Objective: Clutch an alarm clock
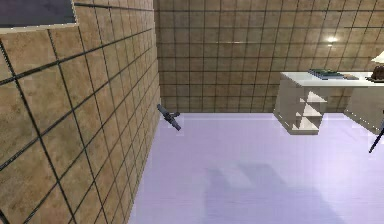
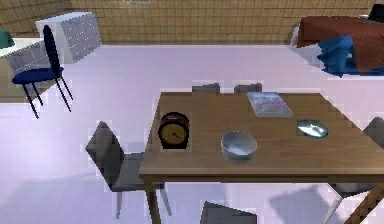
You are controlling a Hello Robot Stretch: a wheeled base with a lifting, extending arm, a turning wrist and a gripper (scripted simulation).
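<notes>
A dark red alarm clock (image 2: 174,130) with a round pale face stands upright on a wooden dining table (image 2: 280,160), near the table's left end in the arm side view. To the right of it on the same tabletop sits a grey bowl (image 2: 238,146).
A book (image 2: 268,104) and a small dish (image 2: 312,128) also lie on the table, and grey chairs (image 2: 112,160) ring it. A blue chair (image 2: 42,70) and a white cabinet (image 2: 70,35) stand at the far left. A tiled wall (image 1: 70,120) runs close along the forward view's left, and a white desk (image 1: 310,100) stands at its right.
</notes>
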